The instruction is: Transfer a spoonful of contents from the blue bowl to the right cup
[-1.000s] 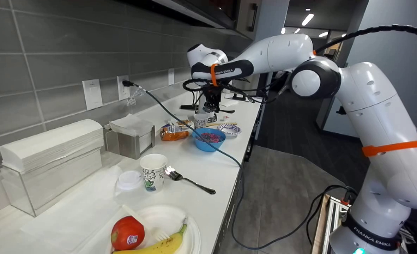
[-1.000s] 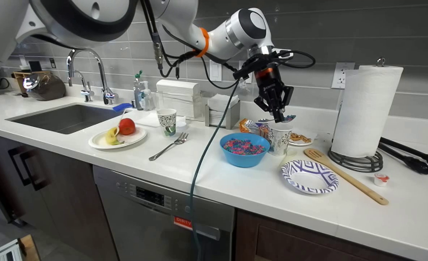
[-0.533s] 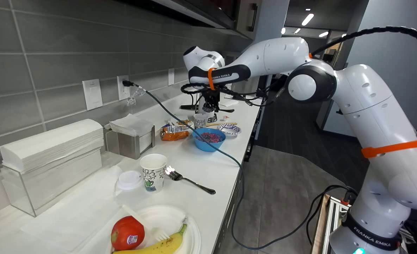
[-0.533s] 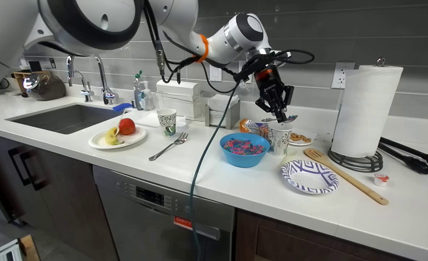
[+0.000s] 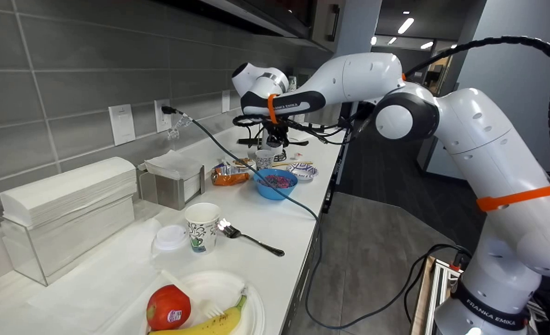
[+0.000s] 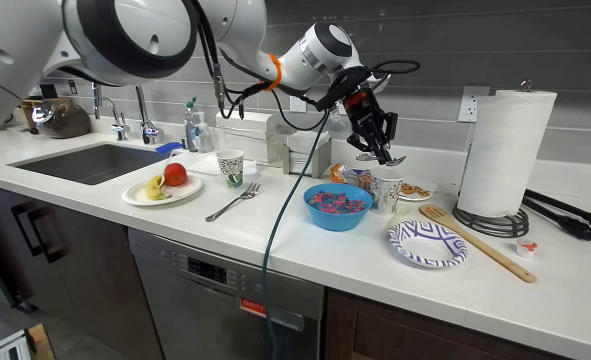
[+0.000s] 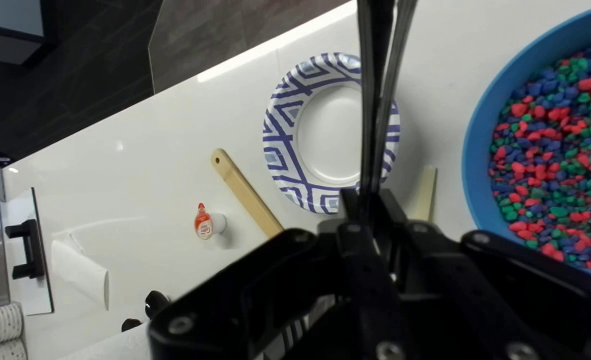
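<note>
In an exterior view, the blue bowl [image 6: 336,221] stands upright on the worktop [image 6: 320,252], with coloured bits [image 6: 336,202] inside it. The right cup [image 6: 387,196] stands close by, between two and three o'clock; whether they touch, I cannot tell. The spoon [image 6: 398,161] is at twelve o'clock of this cup, apparently over its mouth and apart from the rim. The gripper [image 6: 383,158] is clenched on the spoon.

I can make out no bits on the spoon, so I judge that the pouring is nearly finished; the bottom of the cup is hidden, so this is not certain. To finish well, the spoon should be turned fully above the middle of the cup and shaken gently. The grip must be firm, because the spoon may rotate in it. A touch on the rim could tip the cup, which is probably light. Then it is better to rise toward twelve o'clock before going sideways: the snack wrapper [image 6: 343,173] is at ten o'clock of the cup, the patterned plate [image 6: 427,247] at five.
</note>
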Tool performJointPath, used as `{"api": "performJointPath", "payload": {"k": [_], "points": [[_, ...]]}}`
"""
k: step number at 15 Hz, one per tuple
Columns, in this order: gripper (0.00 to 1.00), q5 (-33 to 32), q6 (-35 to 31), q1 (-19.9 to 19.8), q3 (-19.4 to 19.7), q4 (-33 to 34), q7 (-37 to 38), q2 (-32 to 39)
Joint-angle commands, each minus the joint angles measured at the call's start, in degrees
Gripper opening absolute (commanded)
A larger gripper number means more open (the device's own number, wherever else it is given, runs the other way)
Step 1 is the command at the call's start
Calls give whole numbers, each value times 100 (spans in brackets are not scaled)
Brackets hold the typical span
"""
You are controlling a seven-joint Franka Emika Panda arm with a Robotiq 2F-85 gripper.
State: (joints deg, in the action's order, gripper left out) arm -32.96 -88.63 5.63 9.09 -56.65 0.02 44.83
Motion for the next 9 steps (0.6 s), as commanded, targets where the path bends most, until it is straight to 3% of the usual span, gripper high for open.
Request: {"api": "performJointPath", "payload": {"k": [1,9], "points": [[3,-296,297,84,108,442,-118,320],[3,-838,383,192,120,869,-229,719]]}}
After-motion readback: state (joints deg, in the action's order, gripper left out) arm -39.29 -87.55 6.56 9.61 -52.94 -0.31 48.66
